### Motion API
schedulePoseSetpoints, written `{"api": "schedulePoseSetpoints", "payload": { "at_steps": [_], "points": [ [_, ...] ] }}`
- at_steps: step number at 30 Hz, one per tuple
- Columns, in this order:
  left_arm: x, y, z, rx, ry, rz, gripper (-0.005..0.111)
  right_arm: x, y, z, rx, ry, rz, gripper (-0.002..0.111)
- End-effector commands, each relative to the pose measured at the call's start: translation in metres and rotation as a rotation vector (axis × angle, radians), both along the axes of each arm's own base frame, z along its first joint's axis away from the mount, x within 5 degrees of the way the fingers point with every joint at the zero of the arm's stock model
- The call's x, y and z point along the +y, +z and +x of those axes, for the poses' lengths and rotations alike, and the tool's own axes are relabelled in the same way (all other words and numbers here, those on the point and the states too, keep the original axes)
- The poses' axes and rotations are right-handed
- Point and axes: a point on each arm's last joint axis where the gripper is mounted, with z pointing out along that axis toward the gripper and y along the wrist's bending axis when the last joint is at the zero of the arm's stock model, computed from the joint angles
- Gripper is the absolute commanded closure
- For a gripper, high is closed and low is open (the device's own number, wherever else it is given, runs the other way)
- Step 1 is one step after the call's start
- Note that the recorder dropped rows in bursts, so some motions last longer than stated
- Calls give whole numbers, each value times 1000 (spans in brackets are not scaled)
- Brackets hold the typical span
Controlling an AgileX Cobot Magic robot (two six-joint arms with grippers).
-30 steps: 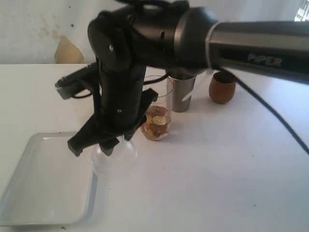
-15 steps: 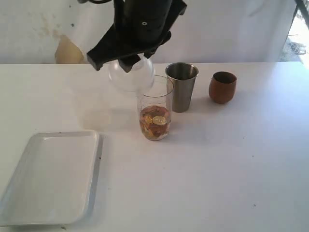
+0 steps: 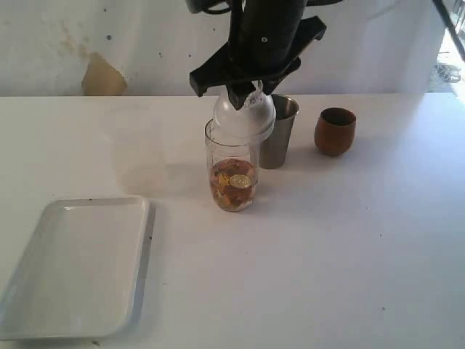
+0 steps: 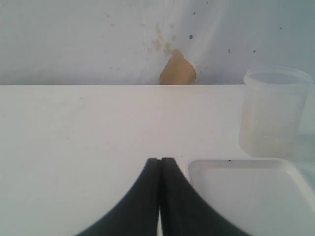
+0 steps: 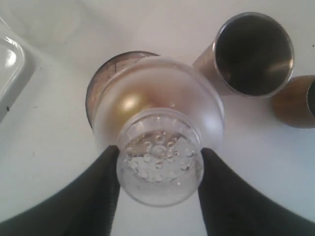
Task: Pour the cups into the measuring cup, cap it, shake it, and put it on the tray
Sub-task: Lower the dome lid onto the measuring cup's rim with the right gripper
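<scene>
Exterior view shows us a big white table (image 3: pixel 327 254). On its left side lies the white tray (image 3: pixel 73 276), flat, with round corners and a raised rim. A black right arm (image 3: pixel 269 29) comes down from the top.

We see the measuring cup (image 3: pixel 232 174) near the middle of the table, well apart from the tray. It is tall and clear and stands straight up. Its bottom part holds brown and gold bits (image 3: pixel 234 185), and one looks like a round gold coin. The steel cup (image 3: pixel 280 138) stands just beside it, a little behind. The round brown wooden cup (image 3: pixel 335 131) stands apart from both, farther right.

The right gripper (image 3: pixel 243 93) holds a clear lid (image 3: pixel 243 116) shaped like a dome. The lid hangs right at the measuring cup's mouth. We cannot tell if it touches the rim.

From the right wrist view, the lid (image 5: pixel 157 123) hides most of the measuring cup (image 5: pixel 98 88). The right gripper (image 5: pixel 160 169) pinches the lid's narrow end, one black finger on each side. That end has many tiny dots.

From the left wrist view, the left gripper (image 4: pixel 160 167) has its two fingers pressed together with nothing between them. It is next to a tray corner (image 4: pixel 236 196), and a cloudy tub (image 4: pixel 273 113) stands past it.
</scene>
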Motion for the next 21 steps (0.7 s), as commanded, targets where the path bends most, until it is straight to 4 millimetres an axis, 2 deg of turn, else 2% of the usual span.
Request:
{"api": "schedulePoseSetpoints", "payload": {
  "at_steps": [1,21],
  "points": [
    [0,-2,0,2,-4,1,107,-2,-3,5,1,-9,-14,108],
    [0,-2,0,2,-4,1,107,5,3,10,-69,9,59,108]
  ]
}}
